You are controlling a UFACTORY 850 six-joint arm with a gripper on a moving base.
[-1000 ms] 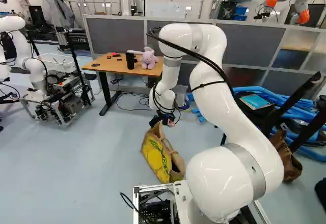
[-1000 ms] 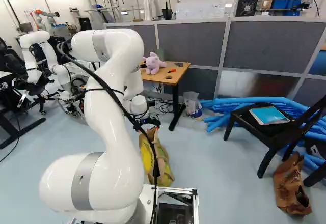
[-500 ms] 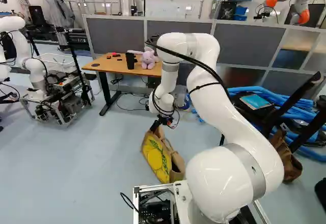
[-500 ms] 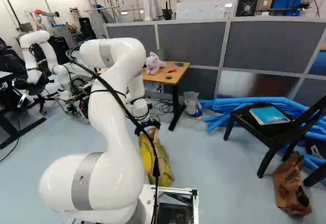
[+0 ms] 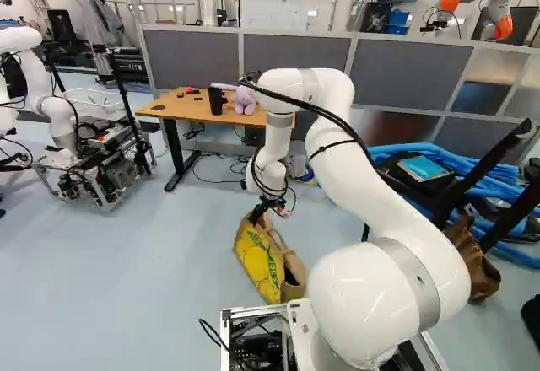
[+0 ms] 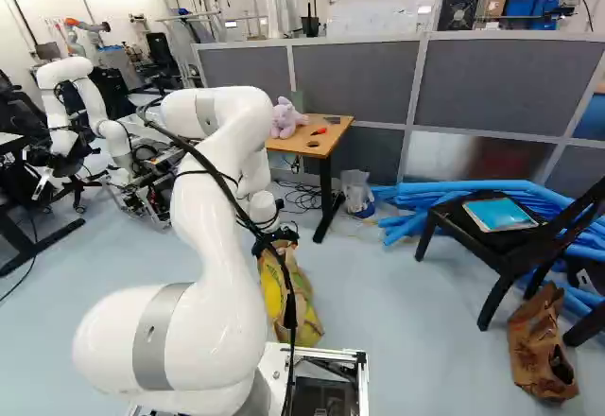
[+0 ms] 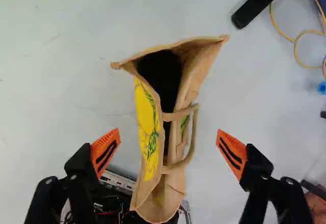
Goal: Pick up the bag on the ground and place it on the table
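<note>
Operated remotely, my gripper (image 5: 257,216) hangs with two fingers (image 7: 106,151) spread apart over one yellow-and-tan tote bag (image 5: 260,260) on the pale blue floor (image 5: 126,261); one wooden-topped table (image 5: 179,108) stands beyond, before gray partitions (image 5: 191,61).

Yellow-and-tan bag (image 6: 306,312) on floor beside white arm (image 6: 203,217). Lilac plush (image 6: 285,119) on tabletop (image 6: 337,132). At right, blue book (image 6: 499,214) on black chair (image 6: 501,259).

Bag (image 5: 260,260) on floor (image 5: 126,278) before table (image 5: 181,106)
</note>
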